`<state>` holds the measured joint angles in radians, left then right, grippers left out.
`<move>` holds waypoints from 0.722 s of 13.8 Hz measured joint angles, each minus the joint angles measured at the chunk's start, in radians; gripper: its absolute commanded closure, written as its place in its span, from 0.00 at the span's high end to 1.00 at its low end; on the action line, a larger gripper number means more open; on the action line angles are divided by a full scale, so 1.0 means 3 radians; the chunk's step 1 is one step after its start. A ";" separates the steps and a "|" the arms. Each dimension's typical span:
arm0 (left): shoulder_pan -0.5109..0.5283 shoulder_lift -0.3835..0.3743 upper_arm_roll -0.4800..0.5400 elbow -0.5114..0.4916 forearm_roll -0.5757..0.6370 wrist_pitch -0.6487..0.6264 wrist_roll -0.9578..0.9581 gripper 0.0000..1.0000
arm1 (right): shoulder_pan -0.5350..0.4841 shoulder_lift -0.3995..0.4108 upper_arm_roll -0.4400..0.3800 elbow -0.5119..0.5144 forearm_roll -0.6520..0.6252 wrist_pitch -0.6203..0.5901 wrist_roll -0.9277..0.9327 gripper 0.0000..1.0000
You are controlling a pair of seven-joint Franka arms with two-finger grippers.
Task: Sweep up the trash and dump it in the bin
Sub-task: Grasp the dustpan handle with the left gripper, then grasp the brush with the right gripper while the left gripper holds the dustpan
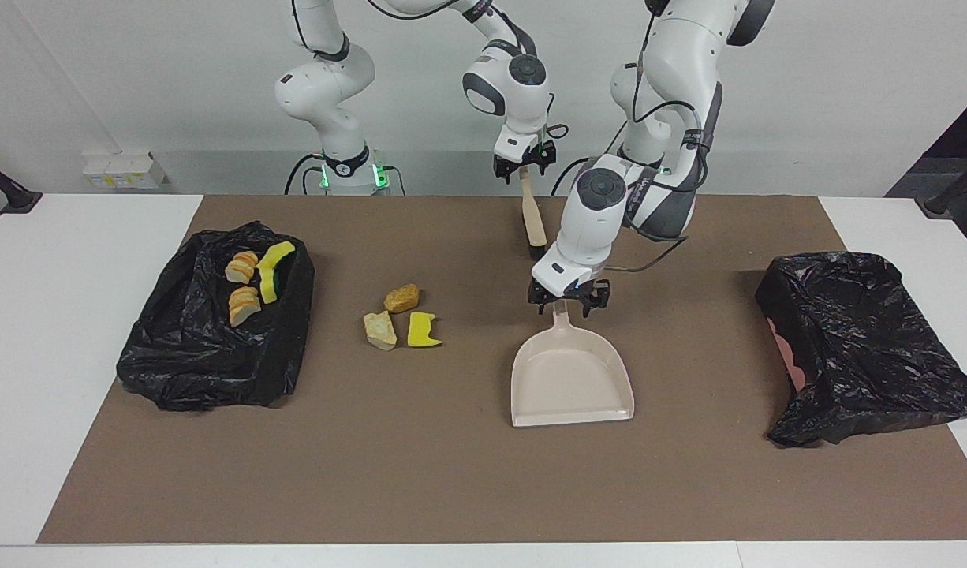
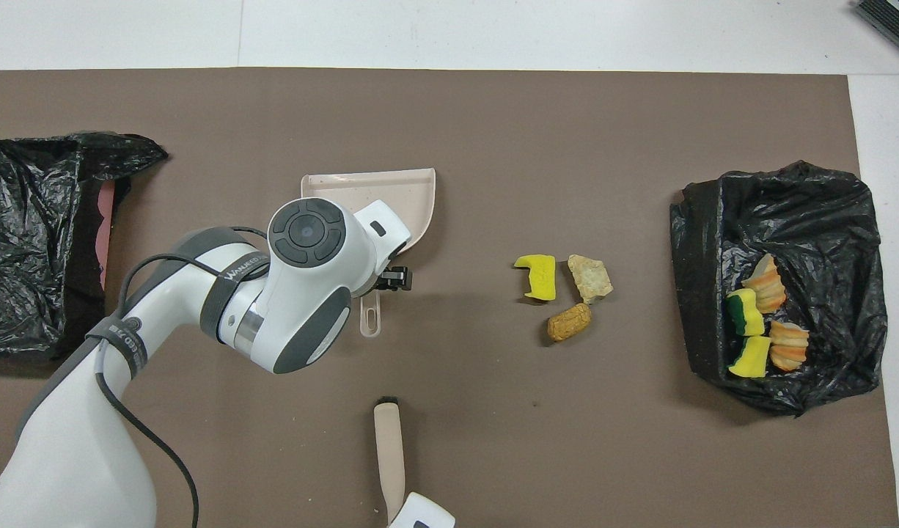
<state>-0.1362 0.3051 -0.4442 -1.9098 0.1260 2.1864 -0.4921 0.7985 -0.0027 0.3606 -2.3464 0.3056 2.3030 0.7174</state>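
Note:
Three trash scraps lie together on the brown mat: a yellow sponge piece [image 1: 423, 330] [image 2: 537, 276], a cream chunk [image 1: 379, 330] [image 2: 589, 278] and a tan chunk [image 1: 401, 297] [image 2: 569, 322]. Several more scraps [image 1: 251, 276] [image 2: 761, 323] lie on a black bag [image 1: 207, 355] at the right arm's end. The beige dustpan [image 1: 570, 379] [image 2: 413, 194] lies flat mid-table. My left gripper [image 1: 569, 304] is low over its handle, fingers open on either side of it. My right gripper [image 1: 523, 170] is open at the beige brush [image 1: 533, 225] [image 2: 389, 455].
A bin lined with a black bag [image 1: 862, 339] [image 2: 31, 242] stands at the left arm's end of the table. The brown mat [image 1: 452, 473] covers most of the white table.

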 measured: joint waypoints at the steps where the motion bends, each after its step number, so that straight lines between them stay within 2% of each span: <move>1: 0.0000 -0.0016 -0.0007 -0.0016 0.0000 0.0000 -0.0001 0.53 | 0.0002 0.0000 0.0000 0.0002 0.0000 0.0001 0.0000 0.00; 4: 0.0005 -0.0044 -0.0009 -0.0020 0.0000 0.0000 0.0001 0.00 | -0.0001 0.0003 -0.0013 0.0028 0.0000 0.0001 0.0000 0.00; 7: 0.0007 -0.0049 -0.0008 -0.0020 0.0007 -0.0001 0.0110 0.00 | -0.0058 0.0006 -0.0028 0.0154 0.0005 -0.0145 0.0093 0.00; 10: 0.0034 -0.0070 -0.0004 -0.0016 0.0012 -0.0024 0.0392 0.00 | -0.0216 -0.0039 -0.0052 0.0414 0.0004 -0.0681 0.0114 0.00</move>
<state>-0.1261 0.2842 -0.4453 -1.9147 0.1296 2.1791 -0.3746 0.7336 -0.0145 0.3449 -2.2221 0.3069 2.0987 0.7516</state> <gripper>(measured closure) 0.674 0.727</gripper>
